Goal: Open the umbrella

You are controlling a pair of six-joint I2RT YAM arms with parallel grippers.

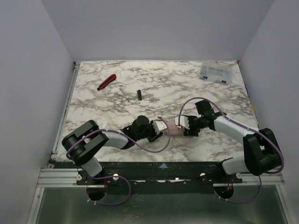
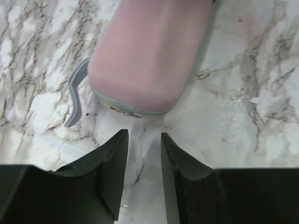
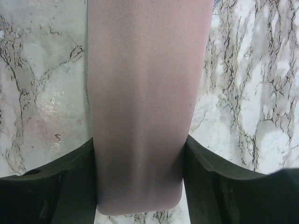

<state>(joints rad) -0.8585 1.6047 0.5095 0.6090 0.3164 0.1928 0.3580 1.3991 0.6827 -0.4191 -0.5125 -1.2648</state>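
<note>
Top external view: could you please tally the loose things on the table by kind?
umbrella: 1
red-and-black hand tool: 1
small black stick: 1
clear plastic box: 1
Total: 4

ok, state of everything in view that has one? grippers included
umbrella: folded shut, lying flat between the two grippers.
grey strap: loose, curling off the umbrella's end.
left gripper: jaws slightly apart, empty, just short of the umbrella's end.
right gripper: shut on the umbrella's body.
red-and-black tool: lying flat, untouched.
clear box: lid state can't tell.
</note>
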